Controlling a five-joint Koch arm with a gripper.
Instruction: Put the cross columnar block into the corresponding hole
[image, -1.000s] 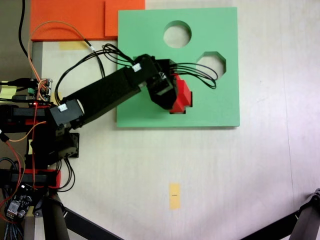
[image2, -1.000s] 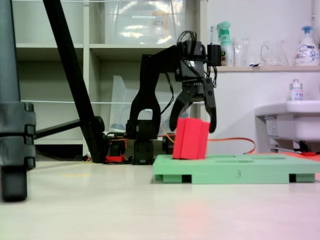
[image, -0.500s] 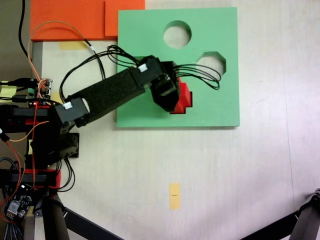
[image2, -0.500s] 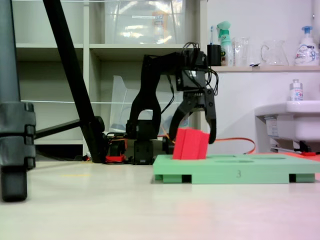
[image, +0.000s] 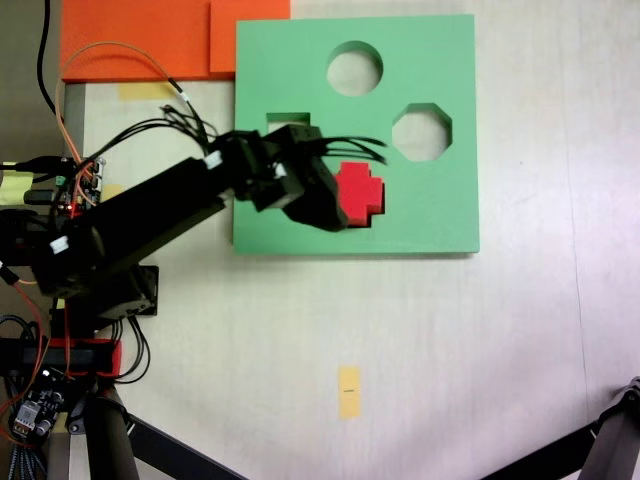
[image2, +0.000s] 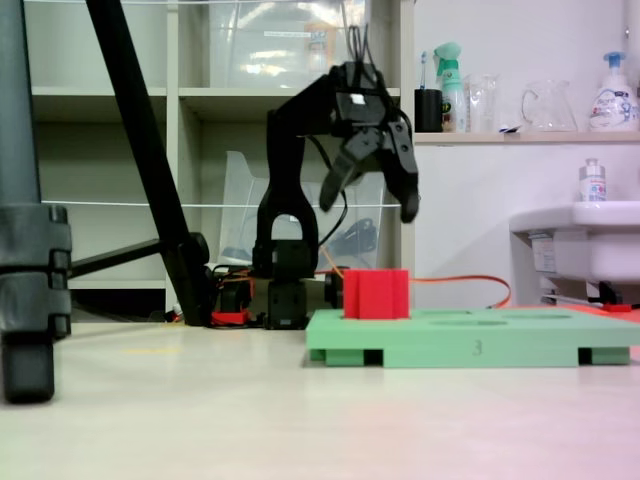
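The red cross columnar block (image: 360, 191) (image2: 377, 293) stands upright in the plus-shaped cutout of the green foam board (image: 430, 215) (image2: 470, 343), its upper part sticking out above the board. The cutout itself is hidden by the block. My gripper (image2: 368, 196) (image: 322, 207) hangs open well above the block, a little toward the arm's base, with nothing between its fingers. From above, the black gripper covers the block's left edge.
The board also has a round cutout (image: 355, 68), an octagonal cutout (image: 421, 131) and a square cutout (image: 285, 121) partly under the arm. An orange foam sheet (image: 150, 38) lies at the top left. Tripod legs (image2: 150, 160) stand near the base. A yellow tape mark (image: 348, 390) is on the table.
The gripper let go of the red block, rose and pulled back toward the base. The block sank deeper into the cutout and now stands straight instead of tilted.
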